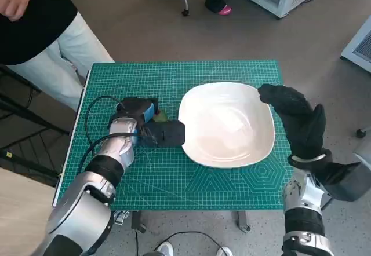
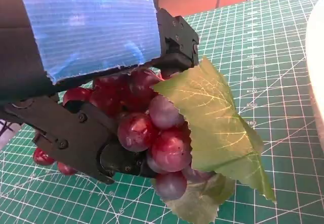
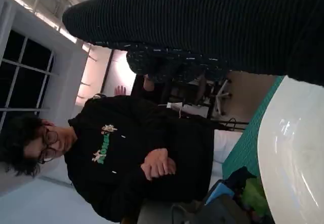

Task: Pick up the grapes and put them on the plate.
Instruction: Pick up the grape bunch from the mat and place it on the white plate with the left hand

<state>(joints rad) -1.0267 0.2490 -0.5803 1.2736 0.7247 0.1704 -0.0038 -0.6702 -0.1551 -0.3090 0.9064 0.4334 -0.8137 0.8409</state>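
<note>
Left hand [image 1: 152, 125]: closed around the bunch of red grapes [image 2: 147, 127], as the left wrist view shows plainly. Its black fingers [image 2: 76, 133] wrap the fruit from both sides, and the blue-taped back lies above the bunch. A green leaf [image 2: 215, 127] hangs off the grapes on the side away from the palm. In the head view only a sliver of that leaf shows past the hand.

The hand and its load sit low over the green cutting mat [image 1: 174, 180]; whether the grapes touch the mat cannot be told.

White plate [image 1: 227, 124]: just beside the left hand, at its fingertip side, nothing lying on it.

Right hand [image 1: 297, 120]: gloved, fingers spread, holding nothing, at the far edge of the plate from the left hand, fingertips well above the rim.

A person in a black top [image 3: 126, 153] is beyond the table on the left hand's side.
</note>
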